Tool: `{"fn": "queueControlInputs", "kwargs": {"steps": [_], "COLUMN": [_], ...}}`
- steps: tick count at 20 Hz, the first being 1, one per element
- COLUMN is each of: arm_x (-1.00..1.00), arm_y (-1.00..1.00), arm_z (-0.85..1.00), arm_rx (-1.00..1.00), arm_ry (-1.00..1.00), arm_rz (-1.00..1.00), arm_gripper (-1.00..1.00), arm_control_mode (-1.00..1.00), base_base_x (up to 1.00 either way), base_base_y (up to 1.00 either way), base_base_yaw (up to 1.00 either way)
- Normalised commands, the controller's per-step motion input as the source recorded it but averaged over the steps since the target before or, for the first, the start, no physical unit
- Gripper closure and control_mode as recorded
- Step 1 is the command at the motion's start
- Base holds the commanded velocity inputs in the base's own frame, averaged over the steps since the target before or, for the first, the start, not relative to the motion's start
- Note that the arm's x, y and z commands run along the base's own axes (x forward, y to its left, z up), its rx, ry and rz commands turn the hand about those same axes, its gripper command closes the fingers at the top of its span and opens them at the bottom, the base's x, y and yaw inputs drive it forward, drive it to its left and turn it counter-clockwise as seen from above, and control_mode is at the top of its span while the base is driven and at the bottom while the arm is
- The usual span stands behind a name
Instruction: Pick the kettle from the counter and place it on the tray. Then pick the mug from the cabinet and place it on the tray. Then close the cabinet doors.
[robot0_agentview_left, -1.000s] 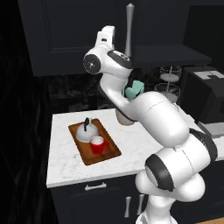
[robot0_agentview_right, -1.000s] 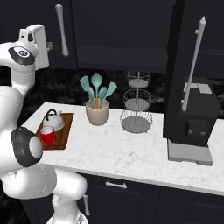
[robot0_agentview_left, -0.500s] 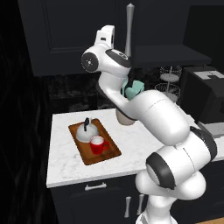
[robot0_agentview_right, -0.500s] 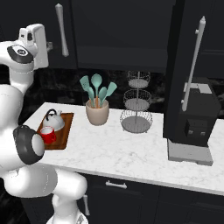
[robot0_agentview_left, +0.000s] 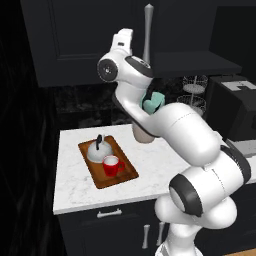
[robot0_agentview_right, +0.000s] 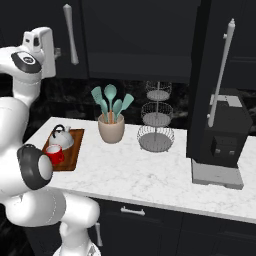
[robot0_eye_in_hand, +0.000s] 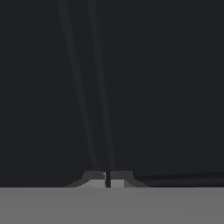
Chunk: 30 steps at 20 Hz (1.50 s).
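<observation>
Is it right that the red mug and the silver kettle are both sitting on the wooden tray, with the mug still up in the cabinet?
Not quite. The left base view shows the red mug on the wooden tray, beside the silver kettle, not up in the cabinet.

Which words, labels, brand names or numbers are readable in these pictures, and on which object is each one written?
None: no readable text, label, brand, number or sign stands anywhere.
The kettle, mug, tray, utensil crock, wire basket stand, coffee machine and cabinet doors are all plain.
</observation>
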Motion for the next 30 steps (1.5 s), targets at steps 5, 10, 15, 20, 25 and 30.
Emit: {"fn": "queueControlInputs", "kwargs": {"steps": [5, 10, 15, 20, 25, 30], "arm_x": [0.75, 0.15, -0.25, -0.81, -0.96, -1.00], "arm_y": [-0.39, -0.12, 0.03, 0.00, -0.01, -0.26], "arm_z": [-0.18, -0.04, 0.00, 0.02, 0.11, 0.04], "arm_rx": [0.06, 0.03, 0.00, 0.00, 0.00, 0.01], "arm_ry": [0.00, 0.00, 0.00, -0.03, -0.04, 0.00], "arm_rz": [0.03, 0.01, 0.00, 0.07, 0.08, -0.03], "arm_gripper": [1.00, 1.00, 1.00, 1.00, 1.00, 1.00], "arm_control_mode": [-1.00, -1.00, -1.00, -1.00, -1.00, -1.00], "base_base_x": [0.00, 0.00, 0.00, 0.00, 0.00, 0.00], "base_base_y": [0.00, 0.00, 0.00, 0.00, 0.00, 0.00], "base_base_yaw": [0.00, 0.00, 0.00, 0.00, 0.00, 0.00]}}
